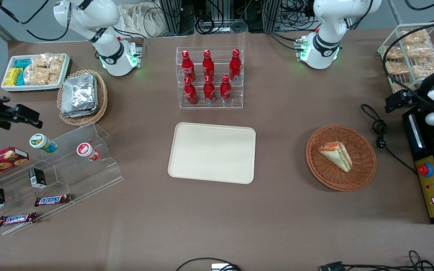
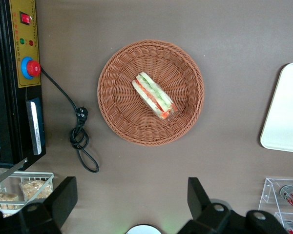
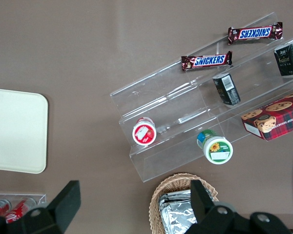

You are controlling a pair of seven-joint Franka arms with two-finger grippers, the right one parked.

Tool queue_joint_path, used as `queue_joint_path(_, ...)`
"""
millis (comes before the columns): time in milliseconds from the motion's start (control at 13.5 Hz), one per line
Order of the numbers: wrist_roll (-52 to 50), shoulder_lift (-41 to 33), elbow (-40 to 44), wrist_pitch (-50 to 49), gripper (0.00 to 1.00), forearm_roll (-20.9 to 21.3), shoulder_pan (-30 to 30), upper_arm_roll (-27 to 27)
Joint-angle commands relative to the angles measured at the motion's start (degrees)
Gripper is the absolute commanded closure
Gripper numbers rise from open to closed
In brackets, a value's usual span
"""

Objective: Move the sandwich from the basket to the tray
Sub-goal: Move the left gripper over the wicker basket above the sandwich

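The sandwich (image 1: 336,154) (image 2: 154,96), a small white-bread wedge with green and red filling, lies in the round reddish-brown wicker basket (image 1: 364,165) (image 2: 122,112). The cream tray (image 1: 212,152) (image 2: 285,112) lies flat in the middle of the table with nothing on it, beside the basket toward the parked arm's end. My gripper (image 1: 399,101) (image 2: 132,195) hangs high above the table, off the basket toward the working arm's end. It is open, its dark fingers (image 2: 63,197) spread wide with only bare tablecloth between them, well apart from the basket.
A black control box (image 1: 428,177) (image 2: 19,73) with a red button sits at the working arm's end. A coiled black cable (image 1: 379,130) (image 2: 80,136) lies between it and the basket. A clear rack of red bottles (image 1: 210,77) stands farther from the camera than the tray.
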Motion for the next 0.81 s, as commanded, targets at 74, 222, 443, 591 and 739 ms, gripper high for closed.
queue_joint_path(74, -0.13, 0.68, 1.79, -1.25, 0.0, -0.09, 0.29, -0.26)
queue_joint_path(222, -0.12, 0.68, 1.88, -1.34, 0.0, 0.09, 0.29, -0.17)
queue_joint_path(443, -0.39, 1.64, 2.06, -1.34, 0.0, 0.18, 0.29, -0.26)
queue_joint_path(591, -0.39, 2.17, 2.06, -1.34, 0.0, 0.44, 0.12, -0.26)
queue_joint_path(739, -0.39, 2.17, 2.06, -1.34, 0.0, 0.35, 0.12, -0.35)
